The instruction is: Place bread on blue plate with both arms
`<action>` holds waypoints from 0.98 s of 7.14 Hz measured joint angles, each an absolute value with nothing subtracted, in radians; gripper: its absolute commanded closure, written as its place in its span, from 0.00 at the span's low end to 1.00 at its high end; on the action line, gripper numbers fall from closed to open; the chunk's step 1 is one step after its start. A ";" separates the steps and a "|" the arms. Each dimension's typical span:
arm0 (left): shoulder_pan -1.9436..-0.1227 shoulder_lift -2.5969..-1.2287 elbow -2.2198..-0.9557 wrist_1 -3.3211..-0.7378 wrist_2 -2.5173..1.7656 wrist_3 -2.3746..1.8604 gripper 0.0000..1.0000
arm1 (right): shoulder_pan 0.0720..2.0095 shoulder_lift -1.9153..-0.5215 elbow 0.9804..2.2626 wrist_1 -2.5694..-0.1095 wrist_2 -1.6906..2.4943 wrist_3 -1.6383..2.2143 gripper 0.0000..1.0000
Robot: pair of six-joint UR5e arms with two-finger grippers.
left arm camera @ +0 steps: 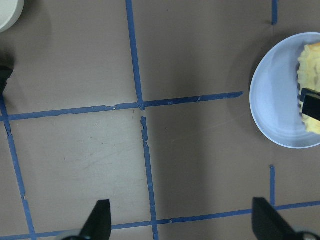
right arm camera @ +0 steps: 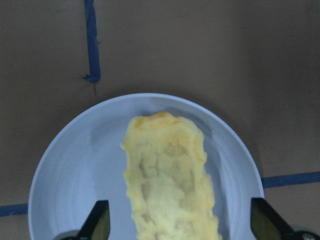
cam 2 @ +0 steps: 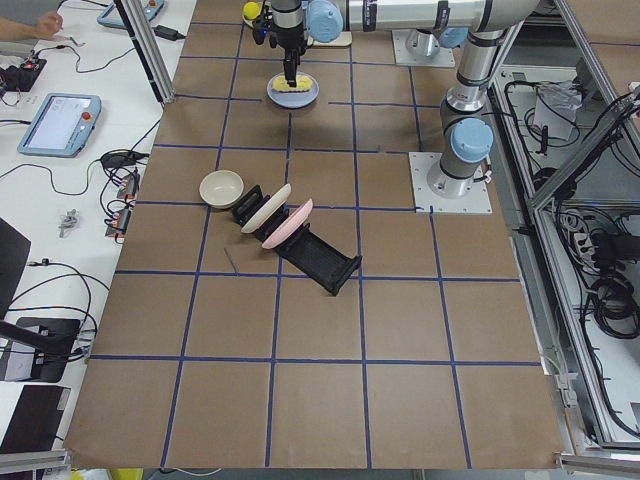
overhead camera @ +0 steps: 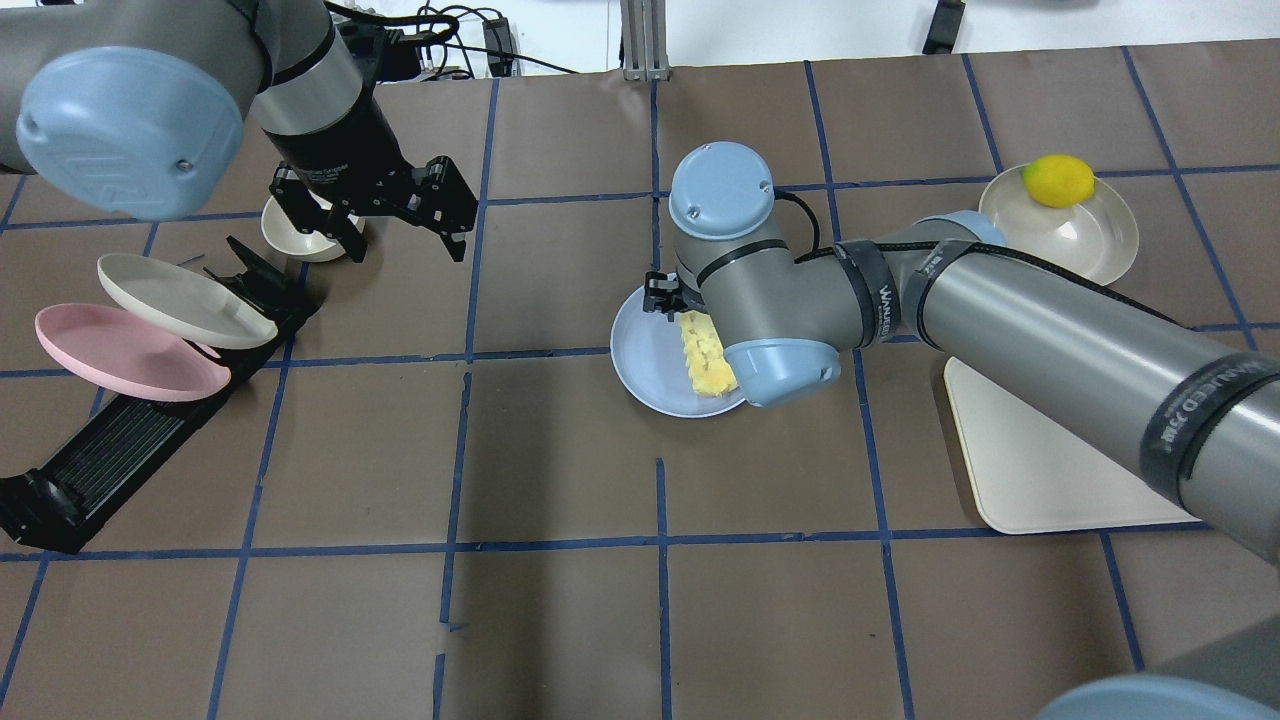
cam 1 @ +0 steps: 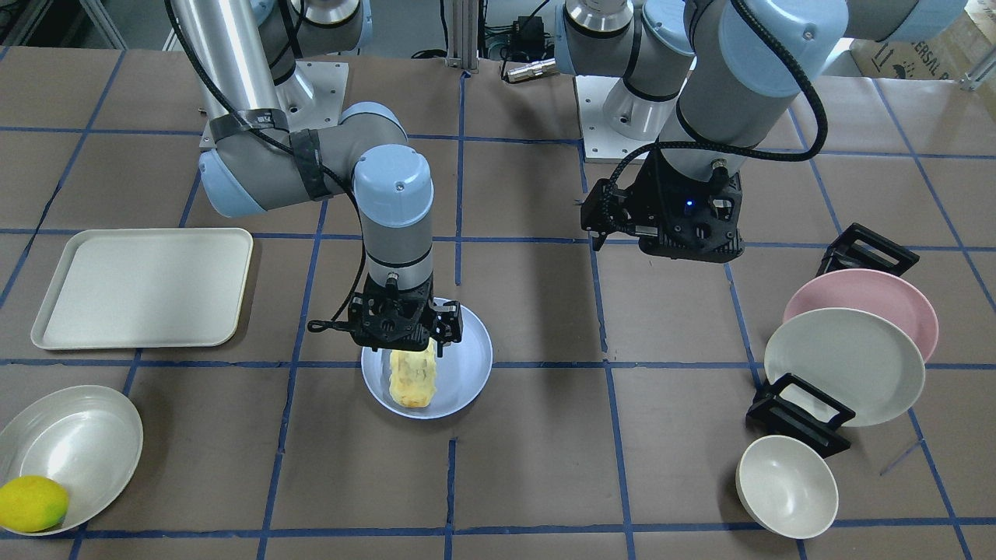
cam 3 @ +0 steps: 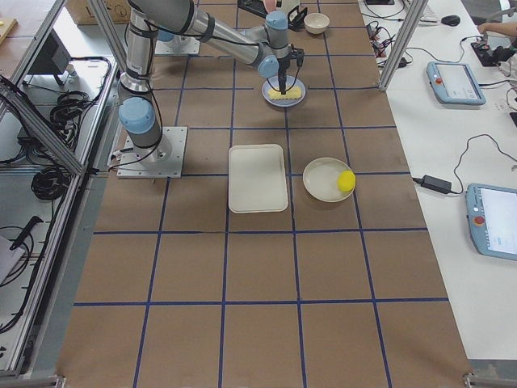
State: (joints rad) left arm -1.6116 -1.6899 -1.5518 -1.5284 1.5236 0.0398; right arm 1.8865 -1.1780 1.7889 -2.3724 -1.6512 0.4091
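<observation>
The bread lies lengthwise on the blue plate in the middle of the table. My right gripper hangs just above the plate, open, with its fingers on either side of the bread. In the right wrist view the bread fills the gap between the spread fingertips over the plate. I cannot tell whether the fingers touch it. My left gripper is open and empty, raised above bare table well away from the plate. Its wrist view shows the plate and the bread at the right edge.
A cream tray lies on my right side, with a shallow bowl holding a lemon beyond it. On my left a black rack holds a pink plate and a cream plate; a small bowl stands beside it.
</observation>
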 measured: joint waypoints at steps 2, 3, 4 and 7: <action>-1.611 -1.688 -1.556 -1.527 1.524 0.040 0.00 | 1.832 -1.273 1.661 -2.109 -1.647 0.385 0.00; -1.611 -1.688 -1.558 -1.527 1.524 0.041 0.00 | 1.805 -1.323 1.607 -1.974 -1.646 0.336 0.00; -1.611 -1.687 -1.558 -1.528 1.525 0.041 0.00 | 1.774 -1.373 1.583 -1.891 -1.649 0.256 0.00; -1.609 -1.684 -1.562 -1.529 1.530 0.051 0.00 | 1.667 -1.542 1.622 -1.783 -1.592 0.138 0.00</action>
State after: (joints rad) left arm -1.6090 -1.6836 -1.5622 -1.5291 1.5298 0.0506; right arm 1.6670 -1.5415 1.6220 -1.7826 -1.5916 0.1380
